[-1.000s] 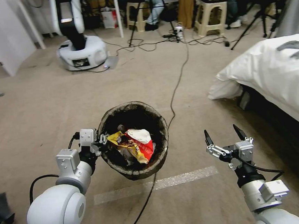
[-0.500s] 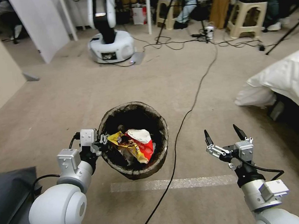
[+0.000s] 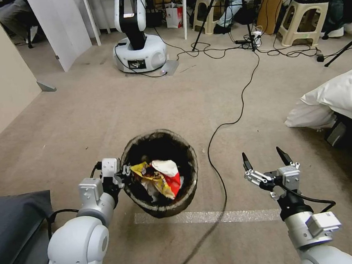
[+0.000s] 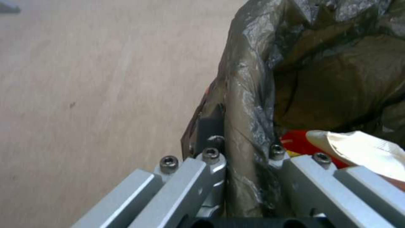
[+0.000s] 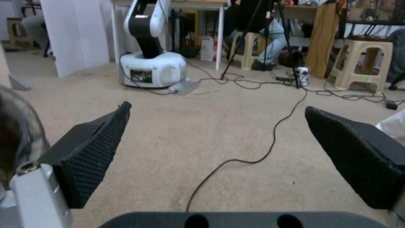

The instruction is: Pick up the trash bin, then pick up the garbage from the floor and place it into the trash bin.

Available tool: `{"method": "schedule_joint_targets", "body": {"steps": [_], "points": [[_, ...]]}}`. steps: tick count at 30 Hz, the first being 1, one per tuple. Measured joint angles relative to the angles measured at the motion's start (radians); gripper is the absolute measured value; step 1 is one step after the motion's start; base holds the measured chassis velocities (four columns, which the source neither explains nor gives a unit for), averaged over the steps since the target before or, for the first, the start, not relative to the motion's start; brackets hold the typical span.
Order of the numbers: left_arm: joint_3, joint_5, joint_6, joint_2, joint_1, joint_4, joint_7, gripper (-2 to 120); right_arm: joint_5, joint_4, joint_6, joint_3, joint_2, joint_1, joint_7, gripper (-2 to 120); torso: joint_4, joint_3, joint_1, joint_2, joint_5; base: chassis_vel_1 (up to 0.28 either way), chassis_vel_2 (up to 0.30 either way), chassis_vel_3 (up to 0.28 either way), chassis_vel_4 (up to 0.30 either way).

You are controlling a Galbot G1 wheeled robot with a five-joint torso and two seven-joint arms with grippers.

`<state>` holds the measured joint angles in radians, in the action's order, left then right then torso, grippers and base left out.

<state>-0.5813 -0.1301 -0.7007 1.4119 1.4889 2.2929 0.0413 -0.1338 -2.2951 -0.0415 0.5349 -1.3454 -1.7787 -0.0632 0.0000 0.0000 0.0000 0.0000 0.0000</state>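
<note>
— Where is the trash bin (image 3: 160, 172)?
— Our left gripper (image 3: 124, 174) is clenched on its lined rim; we judge it light, the liner slippery. Right gripper (image 3: 266, 162) hangs released, well apart.

glossy white rounded arm shells, silver wrist blocks, black cables, black ridged fingers (image 5: 90, 158), hex screws

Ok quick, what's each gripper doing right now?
Left gripper: shut on the rim of the trash bin, bin held off the floor with garbage inside.
Right gripper: open, holding nothing, above the carpet.
</note>
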Motion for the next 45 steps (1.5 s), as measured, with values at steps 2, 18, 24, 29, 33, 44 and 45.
{"method": "schedule_joint_targets", "body": {"steps": [2, 18, 24, 29, 33, 44, 45], "points": [[-0.003, 0.005, 0.0, 0.0, 0.006, -0.012, 0.001, 1, 0.0, 0.001, 0.0, 0.0, -0.001, 0.001, -0.001, 100, 0.0, 0.0, 0.0, 0.0, 0.0, 0.0, 0.0, 0.0, 0.0], [-0.044, -0.12, -0.033, 0.006, 0.054, -0.097, -0.12, 1, -0.001, 0.009, -0.006, -0.002, -0.003, -0.001, -0.01, 100, 0.0, 0.0, 0.0, 0.0, 0.0001, 0.0, 0.0, 0.0, 0.0], [-0.051, -0.136, -0.034, 0.009, 0.057, -0.144, -0.159, 1, -0.001, 0.012, -0.012, -0.005, -0.003, -0.004, -0.012, 100, 0.0001, 0.0, 0.0, 0.0, 0.0, 0.0, 0.0, 0.0, 0.0], [-0.054, -0.161, -0.033, 0.009, 0.05, -0.175, -0.197, 1, -0.001, 0.014, -0.018, -0.006, -0.003, -0.008, -0.013, 100, 0.0004, 0.0, 0.0, 0.0, 0.0009, 0.0, 0.0, 0.0, 0.0], [-0.052, -0.167, -0.032, 0.008, 0.044, -0.19, -0.21, 1, -0.001, 0.015, -0.022, -0.008, -0.003, -0.01, -0.014, 100, 0.0003, 0.0, 0.0, 0.0, 0.0007, 0.0, 0.0, 0.0, 0.0], [-0.047, -0.165, -0.032, 0.007, 0.036, -0.208, -0.214, 1, 0.001, 0.017, -0.025, -0.015, -0.003, -0.011, -0.016, 100, 0.0003, 0.0, 0.0, 0.0, 0.0005, 0.0, 0.0, 0.0, 0.0], [-0.047, -0.164, -0.032, 0.006, 0.036, -0.209, -0.214, 1, 0.001, 0.017, -0.025, -0.015, -0.003, -0.011, -0.016, 100, 0.0003, 0.0, 0.0, 0.0, 0.0005, 0.0, 0.0, 0.0, 0.0]]}}
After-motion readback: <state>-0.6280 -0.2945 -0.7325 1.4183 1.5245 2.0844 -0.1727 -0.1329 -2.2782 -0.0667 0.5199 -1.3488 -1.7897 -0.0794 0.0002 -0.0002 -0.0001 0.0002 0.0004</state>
